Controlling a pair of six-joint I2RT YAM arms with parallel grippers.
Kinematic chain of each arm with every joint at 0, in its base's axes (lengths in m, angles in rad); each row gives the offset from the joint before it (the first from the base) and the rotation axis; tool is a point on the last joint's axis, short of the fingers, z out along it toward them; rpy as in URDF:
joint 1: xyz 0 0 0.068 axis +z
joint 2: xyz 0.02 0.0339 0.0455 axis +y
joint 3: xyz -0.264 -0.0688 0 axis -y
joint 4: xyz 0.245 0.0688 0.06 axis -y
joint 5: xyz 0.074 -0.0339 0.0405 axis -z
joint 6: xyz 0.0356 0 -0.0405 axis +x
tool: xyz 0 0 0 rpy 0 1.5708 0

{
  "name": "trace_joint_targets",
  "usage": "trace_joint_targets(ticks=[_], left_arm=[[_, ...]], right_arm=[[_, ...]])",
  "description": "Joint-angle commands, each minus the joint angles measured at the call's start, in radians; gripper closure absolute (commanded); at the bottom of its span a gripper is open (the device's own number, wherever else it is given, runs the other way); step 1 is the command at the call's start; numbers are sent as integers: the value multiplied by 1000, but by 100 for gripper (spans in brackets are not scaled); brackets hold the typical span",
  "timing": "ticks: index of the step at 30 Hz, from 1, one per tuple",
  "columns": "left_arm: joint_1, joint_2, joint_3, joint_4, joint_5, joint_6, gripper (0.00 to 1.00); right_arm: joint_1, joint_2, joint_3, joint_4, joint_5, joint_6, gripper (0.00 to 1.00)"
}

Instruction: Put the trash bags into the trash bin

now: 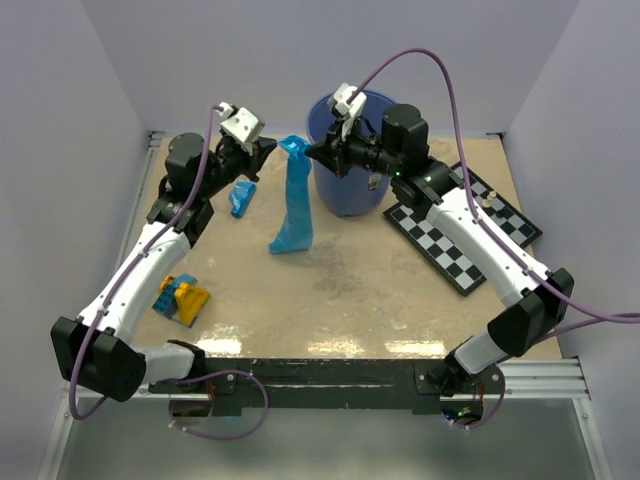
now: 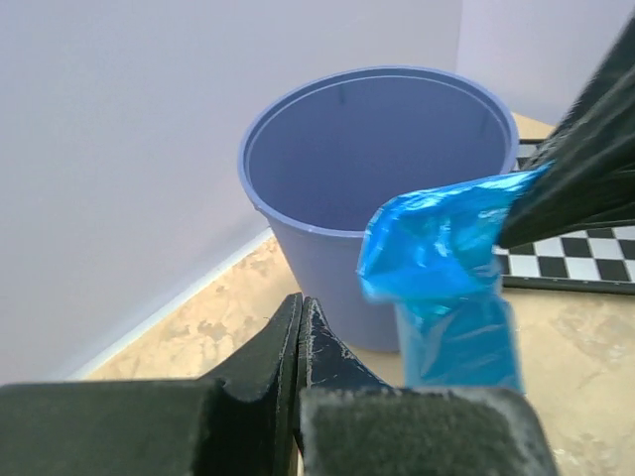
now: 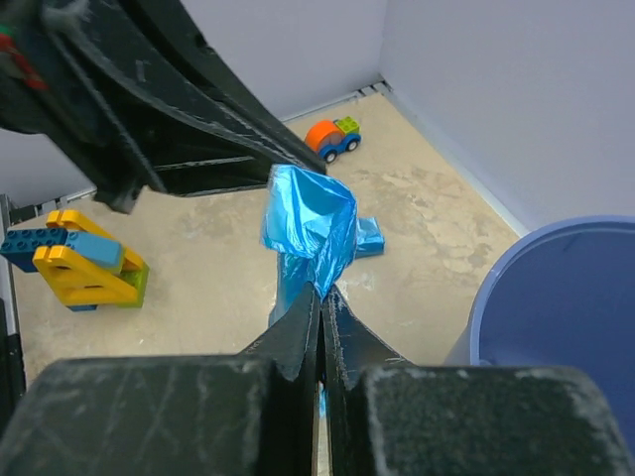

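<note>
Where right fingers (image 3: 296, 335) pinch, trash bag (image 3: 308, 223) hangs

Nothing legible is showing in any view. A small white label (image 1: 377, 183) is sitting on the outer wall of the trash bin (image 1: 340, 190), facing the top camera, but it is appearing too small and blurred for any letters, numbers or brand marks to be made out.

Chessboard (image 1: 470, 230) at right; folded blue trash bag left; yellow-blue block pile (image 1: 181, 298) nearer; orange toy car (image 3: 332, 138) near wall.
</note>
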Motion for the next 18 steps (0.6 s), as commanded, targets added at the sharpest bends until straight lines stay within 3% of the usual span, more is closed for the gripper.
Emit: trace_joint_targets(ticks=[1, 3, 5, 6, 8, 11, 14, 18], left_arm=[[8, 29, 59, 90, -43, 157, 100], [19, 35, 100, 67, -36, 119, 100], [36, 29, 142, -5, 71, 77, 100], [44, 17, 151, -49, 146, 72, 94], [50, -5, 153, -166, 284, 94, 68], [50, -43, 108, -200, 349, 97, 51], [50, -50, 88, -204, 381, 167, 49], [74, -68, 111, -340, 430, 424, 50]], right_arm=[[0, -41, -2, -23, -72, -38, 100], [1, -41, 2, -34, -83, -26, 100], [0, -46, -5, -28, -23, 25, 100], [0, -47, -4, -25, 1, 34, 100], [0, -47, -5, -19, 1, 33, 100], [0, -43, -5, -20, -145, -68, 100], [0, -61, -28, -37, -262, -180, 100], [0, -119, -82, -23, -312, -413, 100]])
